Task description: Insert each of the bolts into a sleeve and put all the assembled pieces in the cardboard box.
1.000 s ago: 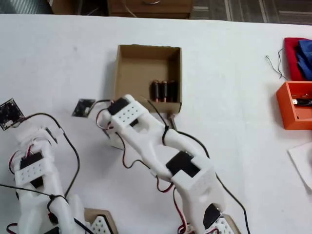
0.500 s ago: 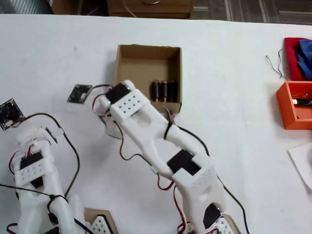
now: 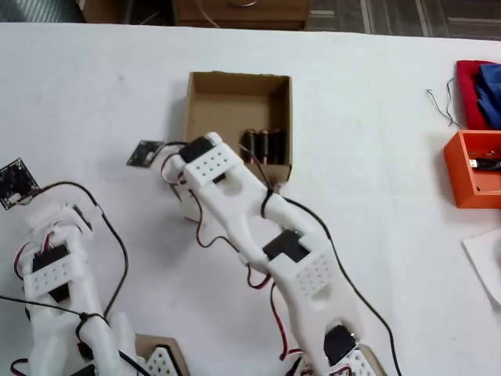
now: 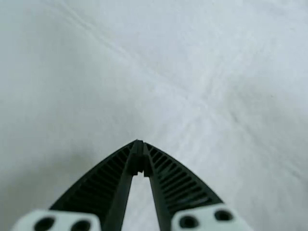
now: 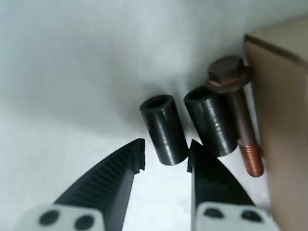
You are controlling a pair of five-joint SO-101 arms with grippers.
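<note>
meanwhile the left arm (image 3: 55,266) has not stirred over the last second. its fingers (image 4: 120,192) are pressed together at the tips over bare table (image 4: 216,72), with nothing between them.

further right, the right arm (image 3: 235,204) has shifted. its wrist swung out away from the box and has now come back in towards the box's near left corner, and the forearm is stretched a little further forward. i'd read that as it settling its aim on the loose parts there, so a pick looks close but is not yet made.

the right fingers (image 5: 115,178) are spread and hold nothing. the nearer sleeve (image 5: 163,130) lies on its side on the table. its closer end sits right in the gap between the two tips and seems to touch neither, and its open bore points away. just beside it lies a second sleeve (image 5: 211,120), its end close by the other finger's tip. past that lies the bolt (image 5: 236,120), along the wall of the cardboard box (image 5: 284,120).

in the high view, dark assembled pieces (image 3: 262,146) lie in the box's near right corner. so by my reckoning this bolt and a sleeve are still to be joined.
</note>
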